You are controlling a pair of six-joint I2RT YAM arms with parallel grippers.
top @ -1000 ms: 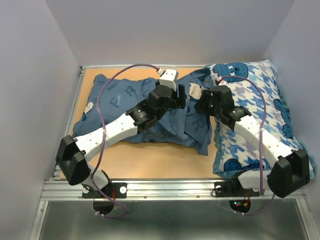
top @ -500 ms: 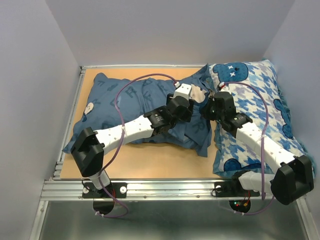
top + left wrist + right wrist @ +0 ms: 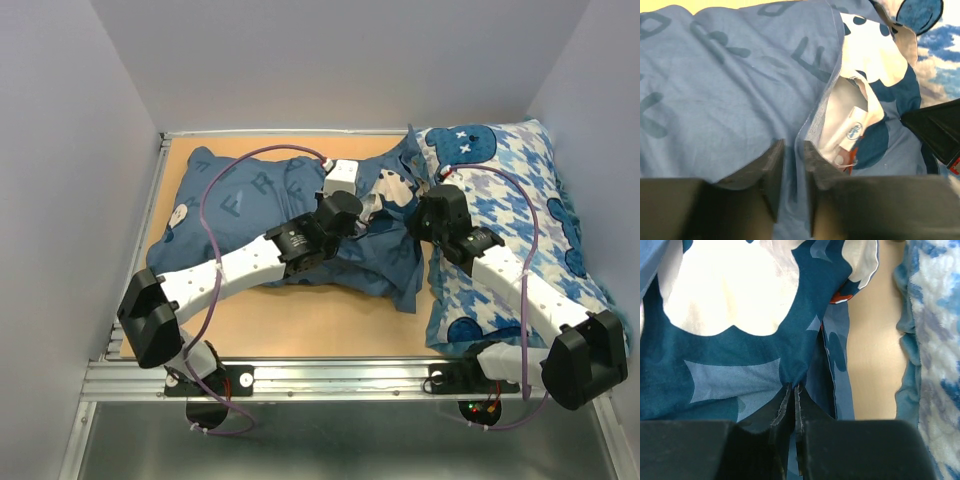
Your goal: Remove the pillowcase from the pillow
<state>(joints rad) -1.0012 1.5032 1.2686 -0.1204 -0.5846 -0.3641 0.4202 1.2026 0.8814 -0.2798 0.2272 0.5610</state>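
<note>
You're working in a lab test cell: plain pale walls (image 3: 340,60) box in a wooden tabletop (image 3: 300,322), with an aluminium rail (image 3: 330,380) along its near edge.

Item: my left arm (image 3: 250,262) and right arm (image 3: 510,275), a matched pair with glossy white shell links and bulky matt black joint housings. A thin purple cable (image 3: 202,225) loops loosely along each. My black base plates (image 3: 470,408) carry thin coloured wires (red clearest, at the right). White wrist block (image 3: 345,170) on the left. Fitted to my left gripper (image 3: 794,147) and right gripper (image 3: 792,390): two matt black wedge fingers apiece, the right's inner edges frayed grey.
</note>
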